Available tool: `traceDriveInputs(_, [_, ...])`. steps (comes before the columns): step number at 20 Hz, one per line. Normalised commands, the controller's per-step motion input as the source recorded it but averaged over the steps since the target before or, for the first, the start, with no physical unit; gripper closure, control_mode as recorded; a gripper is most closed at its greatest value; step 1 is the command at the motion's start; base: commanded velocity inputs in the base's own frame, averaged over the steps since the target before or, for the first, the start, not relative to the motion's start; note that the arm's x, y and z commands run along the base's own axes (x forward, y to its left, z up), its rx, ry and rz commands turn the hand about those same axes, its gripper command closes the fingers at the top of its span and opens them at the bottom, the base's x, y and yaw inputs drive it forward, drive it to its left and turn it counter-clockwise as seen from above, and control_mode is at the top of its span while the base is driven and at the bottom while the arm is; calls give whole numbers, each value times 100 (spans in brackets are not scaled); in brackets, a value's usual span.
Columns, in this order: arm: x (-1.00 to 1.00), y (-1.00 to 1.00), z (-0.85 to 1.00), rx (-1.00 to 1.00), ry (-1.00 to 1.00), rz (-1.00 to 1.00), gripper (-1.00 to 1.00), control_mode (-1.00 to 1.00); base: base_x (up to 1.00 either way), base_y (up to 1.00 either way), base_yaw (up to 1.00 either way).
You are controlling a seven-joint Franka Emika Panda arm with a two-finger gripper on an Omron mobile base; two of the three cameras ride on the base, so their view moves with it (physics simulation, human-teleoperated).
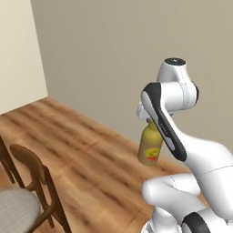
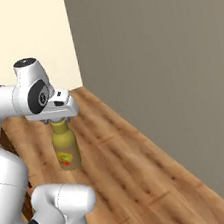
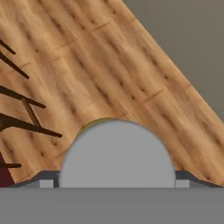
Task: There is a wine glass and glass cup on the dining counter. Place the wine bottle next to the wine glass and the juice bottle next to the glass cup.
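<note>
My gripper (image 2: 58, 120) is shut on the neck of the juice bottle (image 2: 66, 151), a yellow-amber bottle with a red-and-yellow fruit label. The bottle hangs upright in the air above the wooden floor. In the left base view the juice bottle (image 1: 150, 148) shows below the hand, partly behind my forearm. In the hand view its grey cap (image 3: 117, 153) sits between the fingertips (image 3: 46, 181), with a thin yellow rim showing at its top. The wine bottle, the wine glass, the glass cup and the dining counter are out of view.
A wooden chair (image 1: 37, 175) with a grey cushion (image 1: 16, 210) stands at the lower left. Dark chair legs (image 3: 26, 114) cross the left of the hand view. A grey wall (image 2: 168, 65) runs along the wooden floor (image 2: 138, 176) ahead and to the right.
</note>
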Motion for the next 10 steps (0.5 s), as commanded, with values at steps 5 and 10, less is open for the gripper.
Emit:
traceDriveInputs(5, [0,0,0,0,0,0,100,100,82,-11,17])
traceDriveInputs(10, [0,0,0,0,0,0,100,100,81,-13,18])
